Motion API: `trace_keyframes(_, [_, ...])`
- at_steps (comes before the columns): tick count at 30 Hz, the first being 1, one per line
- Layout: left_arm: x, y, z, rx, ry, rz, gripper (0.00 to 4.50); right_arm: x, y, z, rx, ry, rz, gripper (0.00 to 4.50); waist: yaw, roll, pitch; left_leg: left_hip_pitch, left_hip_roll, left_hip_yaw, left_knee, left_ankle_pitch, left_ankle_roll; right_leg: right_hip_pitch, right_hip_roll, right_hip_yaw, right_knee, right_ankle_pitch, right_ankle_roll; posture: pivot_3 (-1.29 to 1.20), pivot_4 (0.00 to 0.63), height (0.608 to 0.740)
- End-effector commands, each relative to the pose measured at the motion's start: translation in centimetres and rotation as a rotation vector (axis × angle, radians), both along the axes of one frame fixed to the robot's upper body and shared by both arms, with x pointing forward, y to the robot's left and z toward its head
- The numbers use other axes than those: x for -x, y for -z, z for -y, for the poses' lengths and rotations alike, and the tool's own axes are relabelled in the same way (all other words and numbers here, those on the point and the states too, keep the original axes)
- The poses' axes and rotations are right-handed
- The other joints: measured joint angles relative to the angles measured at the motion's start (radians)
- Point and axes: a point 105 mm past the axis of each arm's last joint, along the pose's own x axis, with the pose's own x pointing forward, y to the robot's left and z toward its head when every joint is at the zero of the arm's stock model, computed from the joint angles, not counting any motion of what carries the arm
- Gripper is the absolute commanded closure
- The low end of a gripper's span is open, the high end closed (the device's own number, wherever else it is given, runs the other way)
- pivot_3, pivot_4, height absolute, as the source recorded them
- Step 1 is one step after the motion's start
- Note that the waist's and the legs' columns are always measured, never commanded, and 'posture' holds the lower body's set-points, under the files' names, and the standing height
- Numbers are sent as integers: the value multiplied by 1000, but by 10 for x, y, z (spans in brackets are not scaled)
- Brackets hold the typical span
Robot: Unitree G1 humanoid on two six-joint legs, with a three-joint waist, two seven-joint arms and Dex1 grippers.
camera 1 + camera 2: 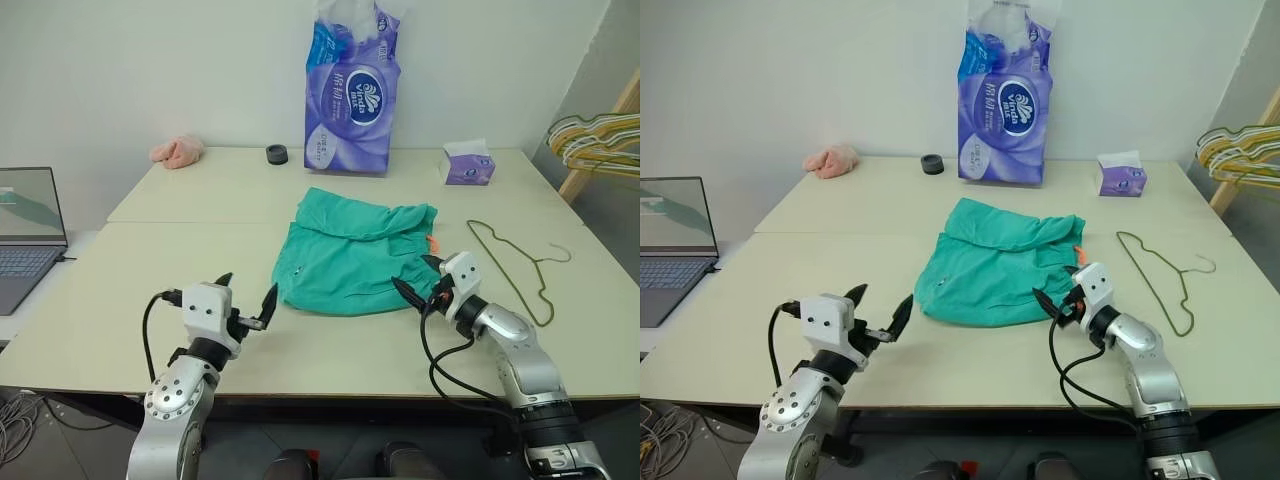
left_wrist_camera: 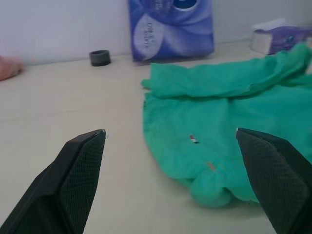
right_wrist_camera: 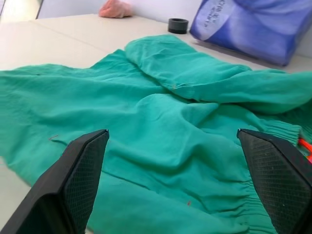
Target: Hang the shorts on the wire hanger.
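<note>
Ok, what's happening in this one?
A humanoid robot faces a table where teal shorts lie crumpled. Both grippers are open and empty: the right gripper is at the shorts' near right edge, the left gripper just off their left edge. The wire hanger lies flat to the right, untouched.

Two pale beige tables point(image 1: 300, 350) stand pushed together against a plain white wall point(image 1: 150, 70), evenly lit.

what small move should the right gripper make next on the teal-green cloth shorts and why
Probably ease the right gripper forward and close on the teal-green cloth shorts: its jaws stand open at their near right edge, and the thin dark wire hanger lies untouched alongside.
</note>
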Motion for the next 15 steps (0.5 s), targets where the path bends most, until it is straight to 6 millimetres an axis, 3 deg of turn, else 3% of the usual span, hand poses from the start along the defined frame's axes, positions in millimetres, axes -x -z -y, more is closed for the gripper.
trace_keyframes(1, [0,-8,14,-82,121,42,0,26,-18,-16,38,-243,25,10,-1,1,0,0,0,0,0,0,0,0,0,0,0,0,0,-114,0,740])
trace_keyframes(4, [-5,-3,23,-163,215,25,0,55,-14,-20,114,-449,-60,10,1,1,1,0,0,0,0,0,0,0,0,0,0,0,0,-123,0,740])
trace_keyframes(7, [-13,6,30,-271,321,-7,0,73,-13,-22,173,-559,-110,10,-5,1,1,0,0,-1,0,0,0,1,0,-1,-1,0,0,-140,1,740])
trace_keyframes(15, [-48,27,25,-510,439,-55,0,80,-14,-30,182,-606,-116,10,-29,1,1,0,1,-1,0,0,0,0,0,-1,-1,0,0,-161,9,740])
